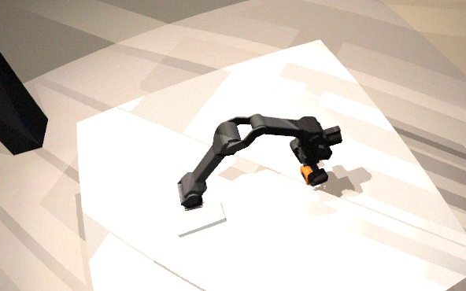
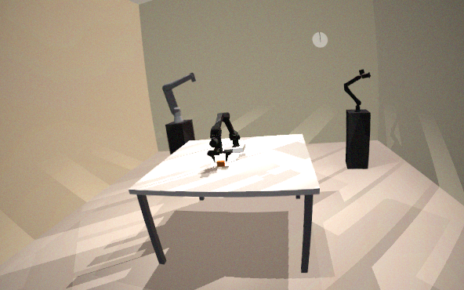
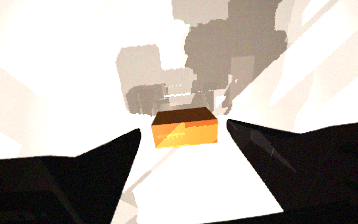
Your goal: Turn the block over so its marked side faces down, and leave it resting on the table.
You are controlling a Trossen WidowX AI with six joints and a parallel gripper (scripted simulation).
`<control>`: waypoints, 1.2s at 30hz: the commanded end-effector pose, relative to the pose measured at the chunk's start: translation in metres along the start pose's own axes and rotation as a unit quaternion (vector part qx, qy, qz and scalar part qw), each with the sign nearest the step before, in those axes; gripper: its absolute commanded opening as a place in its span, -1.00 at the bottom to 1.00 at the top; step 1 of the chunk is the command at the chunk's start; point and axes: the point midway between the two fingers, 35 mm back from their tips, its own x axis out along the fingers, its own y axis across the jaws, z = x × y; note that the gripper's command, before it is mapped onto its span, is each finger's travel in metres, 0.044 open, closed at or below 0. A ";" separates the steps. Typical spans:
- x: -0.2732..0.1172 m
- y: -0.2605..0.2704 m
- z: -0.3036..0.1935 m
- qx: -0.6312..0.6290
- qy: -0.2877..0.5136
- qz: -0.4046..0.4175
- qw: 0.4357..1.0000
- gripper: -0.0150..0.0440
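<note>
The arm [image 1: 279, 125] [image 2: 221, 118] arches over the desk [image 1: 250, 252] [image 2: 249, 182] [image 3: 206, 175], inboard of its edges, wrist angled down. The gripper [image 1: 312, 178] [image 2: 221, 159] [image 3: 183, 127] is spread wide, gripping nothing. The orange block [image 1: 305, 174] [image 2: 220, 164] [image 3: 185, 135] lies on the desk, between the arm's base [image 1: 192, 201] [image 2: 236, 144] and the exterior view's near edge.

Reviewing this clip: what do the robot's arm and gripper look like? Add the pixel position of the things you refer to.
The jointed charcoal-grey and black arm [image 1: 279, 125] [image 2: 218, 126] has bulky rounded joint housings, angular links and an open gap in the elbow linkage. Its black parallel-jaw gripper [image 2: 220, 158] [image 3: 183, 127] has two broad fingers that taper to narrow tips. I can make out no cables, sleeves or lettering on either.
</note>
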 end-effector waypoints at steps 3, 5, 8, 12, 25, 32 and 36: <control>0.005 -0.001 -0.001 -0.002 0.001 -0.001 1.000 0.73; 0.005 -0.001 -0.001 -0.002 0.001 -0.001 1.000 0.56; 0.005 -0.001 -0.001 -0.002 0.001 -0.001 1.000 0.42; 0.005 -0.001 -0.001 -0.002 0.001 -0.001 1.000 0.33; 0.005 -0.001 -0.001 -0.002 0.001 -0.001 1.000 0.04; -0.017 0.000 -0.001 -0.002 0.001 -0.001 1.000 -0.45; -0.025 0.000 -0.001 -0.002 0.001 -0.001 1.000 -0.49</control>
